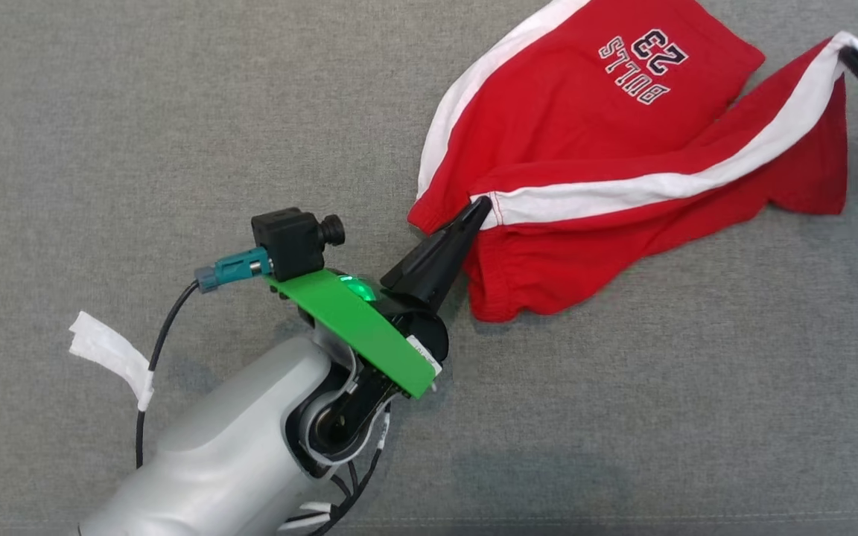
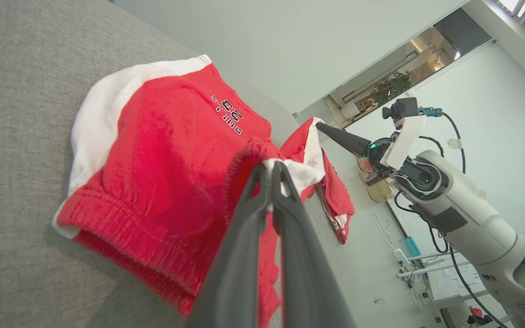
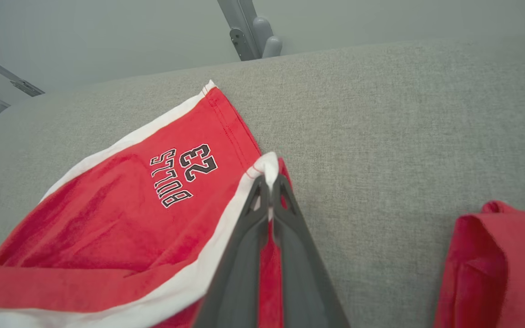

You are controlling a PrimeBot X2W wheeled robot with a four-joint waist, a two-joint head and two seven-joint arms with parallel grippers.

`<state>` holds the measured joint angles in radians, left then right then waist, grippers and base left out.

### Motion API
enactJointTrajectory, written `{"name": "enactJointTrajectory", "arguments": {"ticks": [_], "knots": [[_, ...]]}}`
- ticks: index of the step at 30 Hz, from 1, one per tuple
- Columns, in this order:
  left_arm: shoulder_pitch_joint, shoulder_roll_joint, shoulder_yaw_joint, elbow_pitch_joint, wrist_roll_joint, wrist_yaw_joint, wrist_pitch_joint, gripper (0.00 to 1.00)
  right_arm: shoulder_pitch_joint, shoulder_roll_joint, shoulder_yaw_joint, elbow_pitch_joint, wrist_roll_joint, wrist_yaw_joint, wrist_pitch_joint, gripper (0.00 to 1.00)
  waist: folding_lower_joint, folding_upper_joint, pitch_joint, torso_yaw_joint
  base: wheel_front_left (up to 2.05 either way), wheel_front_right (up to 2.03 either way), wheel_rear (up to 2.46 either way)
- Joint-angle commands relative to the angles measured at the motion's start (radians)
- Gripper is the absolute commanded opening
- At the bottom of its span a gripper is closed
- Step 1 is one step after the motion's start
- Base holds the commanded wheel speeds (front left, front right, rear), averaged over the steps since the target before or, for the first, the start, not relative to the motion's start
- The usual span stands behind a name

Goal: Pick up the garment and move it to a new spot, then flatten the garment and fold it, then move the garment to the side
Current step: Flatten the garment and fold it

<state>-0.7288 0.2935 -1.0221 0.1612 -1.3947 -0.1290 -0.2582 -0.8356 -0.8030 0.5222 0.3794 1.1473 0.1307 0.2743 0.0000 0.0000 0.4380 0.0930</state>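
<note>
The garment (image 1: 593, 141) is a pair of red shorts with white side stripes and "BULLS 23" print, lying rumpled on the grey cloth surface (image 1: 176, 112). My left gripper (image 1: 480, 205) is shut on its edge where a white stripe meets the waistband, and the left wrist view has the same pinch (image 2: 271, 165) on the garment (image 2: 162, 150). At the far right, my right gripper (image 1: 852, 53) is shut on the white stripe's other end, which is lifted and stretched. In the right wrist view the right gripper (image 3: 269, 178) clamps that corner of the garment (image 3: 121, 214).
A piece of white tape (image 1: 112, 356) hangs on the left arm's cable. Another bunch of red cloth (image 3: 495, 264) lies at the right of the right wrist view; whether it belongs to the garment I cannot tell. Bare grey surface stretches left and below.
</note>
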Motion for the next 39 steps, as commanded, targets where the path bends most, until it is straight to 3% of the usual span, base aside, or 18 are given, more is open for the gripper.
{"name": "enactJointTrajectory", "arguments": {"ticks": [1,11,20,25,26,27,28,29,30,34,35,39], "knots": [[-0.014,-0.005,0.010,-0.006,-0.014,-0.002,-0.007,0.00,-0.021,0.005,-0.005,0.009,-0.008,0.000,0.005,0.00,0.0000,0.0000,0.049,0.043,0.00,0.00,0.00],[0.034,-0.016,0.138,-0.070,-0.030,-0.002,-0.007,0.00,-0.176,0.054,0.001,0.087,-0.056,0.000,0.038,0.00,0.0000,0.0000,0.090,0.095,0.00,0.00,0.00],[0.044,-0.037,0.187,-0.068,-0.028,-0.003,-0.006,0.00,-0.280,0.081,0.037,0.136,-0.099,0.000,0.056,0.00,0.0000,0.0000,0.127,0.129,0.00,0.00,0.00],[0.038,-0.056,0.204,-0.044,-0.016,-0.003,-0.006,0.17,-0.335,0.107,0.063,0.169,-0.121,0.000,0.041,0.00,0.0000,0.0000,0.142,0.140,0.00,0.00,0.00],[0.036,-0.061,0.209,-0.039,-0.011,-0.003,-0.006,0.31,-0.345,0.114,0.070,0.172,-0.130,0.000,0.031,0.23,0.0000,0.0000,0.144,0.142,0.00,0.00,0.00],[0.036,-0.068,0.219,-0.035,-0.008,-0.003,-0.006,0.41,-0.352,0.119,0.075,0.179,-0.136,0.000,0.017,0.91,0.0000,0.0000,0.145,0.143,0.00,0.00,0.00],[0.037,-0.074,0.227,-0.030,-0.001,-0.003,-0.006,0.48,-0.359,0.124,0.080,0.184,-0.144,0.000,0.002,1.00,0.0000,0.0000,0.146,0.144,0.00,0.00,0.00],[0.037,-0.077,0.233,-0.022,0.006,-0.003,-0.006,0.80,-0.365,0.129,0.081,0.190,-0.150,0.000,-0.022,1.00,0.0000,0.0000,0.146,0.144,0.00,0.00,0.00],[0.038,-0.082,0.239,-0.014,0.013,-0.003,-0.006,1.00,-0.368,0.134,0.085,0.193,-0.155,0.000,-0.046,1.00,0.0000,0.0000,0.146,0.144,0.00,0.00,0.00],[0.048,-0.093,0.258,0.008,0.042,-0.003,-0.006,1.00,-0.362,0.138,0.103,0.192,-0.167,0.000,-0.114,1.00,0.0000,0.0000,0.142,0.139,0.00,0.00,0.00],[0.060,-0.100,0.278,0.022,0.068,-0.003,-0.006,1.00,-0.356,0.129,0.107,0.171,-0.169,0.000,-0.192,1.00,0.0000,0.0000,0.137,0.133,0.00,0.00,0.00],[0.098,-0.109,0.342,0.057,0.159,-0.003,-0.006,1.00,-0.307,0.112,0.109,0.171,-0.146,0.000,-0.326,1.00,0.0000,0.0000,0.115,0.117,0.00,0.00,0.00]]}}
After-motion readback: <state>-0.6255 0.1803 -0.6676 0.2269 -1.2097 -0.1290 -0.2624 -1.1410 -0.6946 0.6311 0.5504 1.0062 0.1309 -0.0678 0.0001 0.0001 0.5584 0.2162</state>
